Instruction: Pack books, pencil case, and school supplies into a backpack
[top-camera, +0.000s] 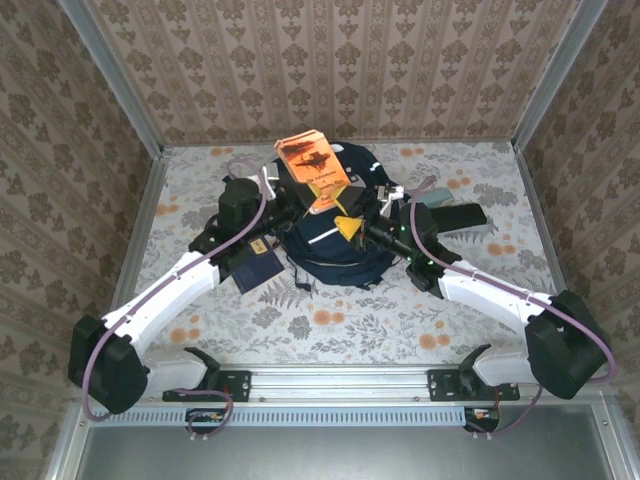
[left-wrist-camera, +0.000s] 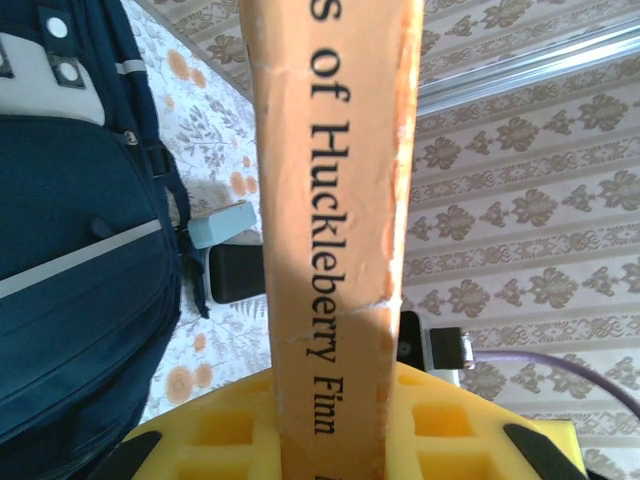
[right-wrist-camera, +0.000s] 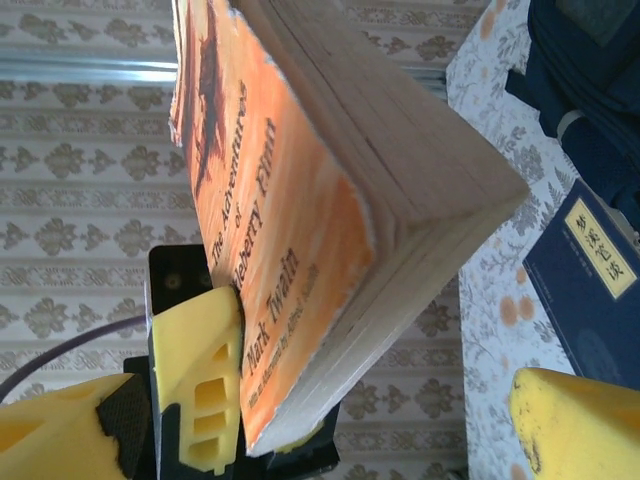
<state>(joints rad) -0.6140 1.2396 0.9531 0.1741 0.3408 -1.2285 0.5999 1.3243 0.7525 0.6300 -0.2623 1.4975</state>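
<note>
Overhead, we list one orange paperback (top-camera: 313, 160), clamped by the left gripper (top-camera: 312, 205) above one navy backpack (top-camera: 330, 255); one navy book (top-camera: 258, 268) lies beside it. Left wrist: the paperback's spine reads "Huckleberry Finn". Right wrist: right gripper (right-wrist-camera: 315, 430) gapes, empty.

Orange book (top-camera: 313, 160), navy backpack (top-camera: 335, 258), floral table (top-camera: 480, 300)
</note>
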